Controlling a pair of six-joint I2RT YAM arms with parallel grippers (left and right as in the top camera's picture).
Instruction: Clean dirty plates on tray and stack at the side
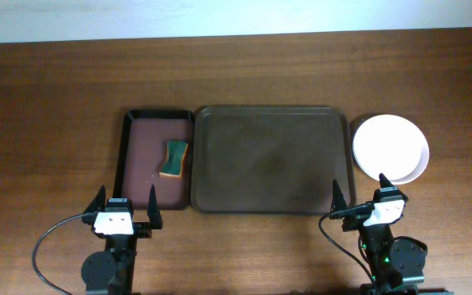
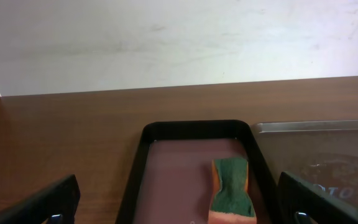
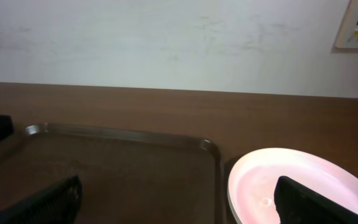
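Note:
The large dark brown tray point(image 1: 269, 160) lies at the table's middle with nothing on it; it also shows in the right wrist view point(image 3: 123, 168) and the left wrist view point(image 2: 322, 149). A white plate sits on the table right of the tray, without a smear; the plate also shows in the right wrist view point(image 3: 291, 183). My left gripper point(image 1: 127, 206) is open and empty at the front, before the maroon tray. My right gripper point(image 1: 359, 195) is open and empty at the tray's front right corner, beside the plate.
A narrower maroon tray point(image 1: 142, 164) with a black rim lies left of the big tray and holds a green and orange sponge point(image 1: 173, 158), which also shows in the left wrist view point(image 2: 232, 190). A pale wall stands behind the table's far edge.

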